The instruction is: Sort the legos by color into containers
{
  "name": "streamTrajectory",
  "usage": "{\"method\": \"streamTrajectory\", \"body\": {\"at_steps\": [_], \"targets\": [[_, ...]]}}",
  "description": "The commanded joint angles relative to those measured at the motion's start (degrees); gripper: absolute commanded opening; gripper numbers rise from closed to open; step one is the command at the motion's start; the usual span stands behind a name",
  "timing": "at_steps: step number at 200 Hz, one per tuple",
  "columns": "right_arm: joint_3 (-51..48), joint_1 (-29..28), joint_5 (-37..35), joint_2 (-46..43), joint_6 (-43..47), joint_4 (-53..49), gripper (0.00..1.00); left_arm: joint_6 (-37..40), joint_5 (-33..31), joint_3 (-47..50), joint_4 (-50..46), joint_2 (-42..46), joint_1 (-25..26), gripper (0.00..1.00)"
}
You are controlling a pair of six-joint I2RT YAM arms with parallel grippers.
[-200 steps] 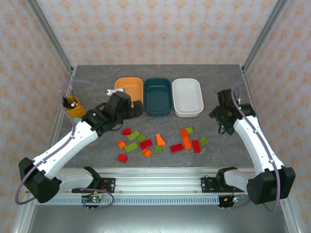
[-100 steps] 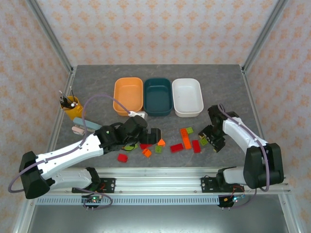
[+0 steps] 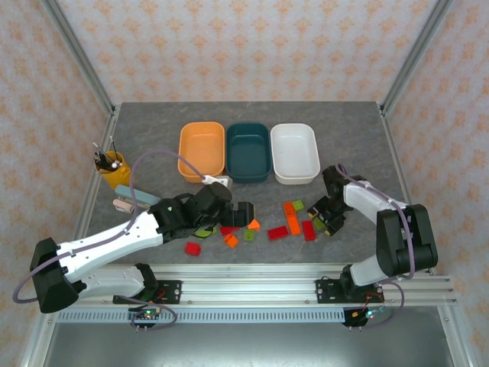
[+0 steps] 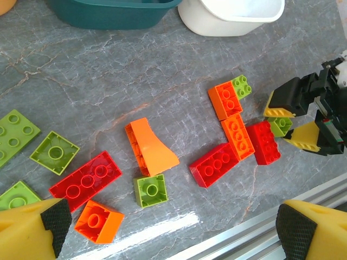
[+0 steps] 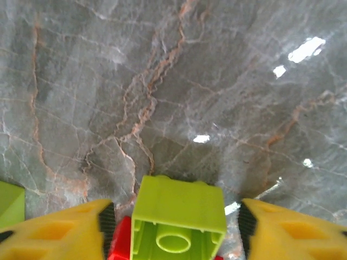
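**Work surface and enclosure.** You face a grey marbled tabletop (image 3: 153, 126) with rust-coloured veins. Peach patterned wallpaper (image 3: 244, 46) and aluminium posts (image 3: 76, 57) close it in. The orange tub (image 3: 202, 149), teal tub (image 3: 248, 151) and white tub (image 3: 295, 151) stand in a row at the back. The legos (image 3: 276, 232) lie scattered on the table in front of them. The left gripper (image 3: 241, 215) hangs over them, jaws wide apart. The right gripper (image 3: 328, 218) straddles a green lego (image 5: 179, 216) beside a red lego (image 4: 263, 142), with a slim gap on each side, so it is unclamped.

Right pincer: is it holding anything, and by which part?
Nothing is gripped yet. The right pincer straddles a light green lego, one finger beside each of two opposite sides, a small gap showing at both.
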State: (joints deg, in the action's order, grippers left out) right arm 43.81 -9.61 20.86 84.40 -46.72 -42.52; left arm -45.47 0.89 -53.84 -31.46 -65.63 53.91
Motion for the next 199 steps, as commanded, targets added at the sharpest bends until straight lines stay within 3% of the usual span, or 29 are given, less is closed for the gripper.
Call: {"method": "streamTrajectory", "body": {"at_steps": [1, 40, 68, 89, 142, 199], "targets": [[-0.95, -0.22, -0.32, 1.04, -1.00, 1.29, 0.53, -1.11, -0.97, -0.05, 0.61, -0.11, 0.18, 1.00], [1.45, -0.35, -2.96, -1.64, -0.16, -0.66, 0.36, -1.62, -1.65, -0.68, 0.40, -0.03, 0.22, 1.00], [10.11, -2.30, -7.50, -5.72, 4.22, -4.80, 0.35, -2.46, -4.41, -4.30, -2.55, 0.08, -0.59, 1.00], [19.69, -4.98, -9.70, -3.39, 7.56, -7.53, 0.35, -3.59, -2.77, -7.00, -3.08, 0.06, -4.72, 1.00], [43.05, -6.50, -9.08, 16.99, 10.94, -7.92, 0.34, -4.67, 2.44, -12.51, -3.50, -3.13, -17.16, 1.00], [66.25, -6.27, -8.48, 41.81, 11.41, -14.41, 0.37, -5.46, 3.63, -14.35, -9.39, -6.71, -24.47, 1.00]]}}
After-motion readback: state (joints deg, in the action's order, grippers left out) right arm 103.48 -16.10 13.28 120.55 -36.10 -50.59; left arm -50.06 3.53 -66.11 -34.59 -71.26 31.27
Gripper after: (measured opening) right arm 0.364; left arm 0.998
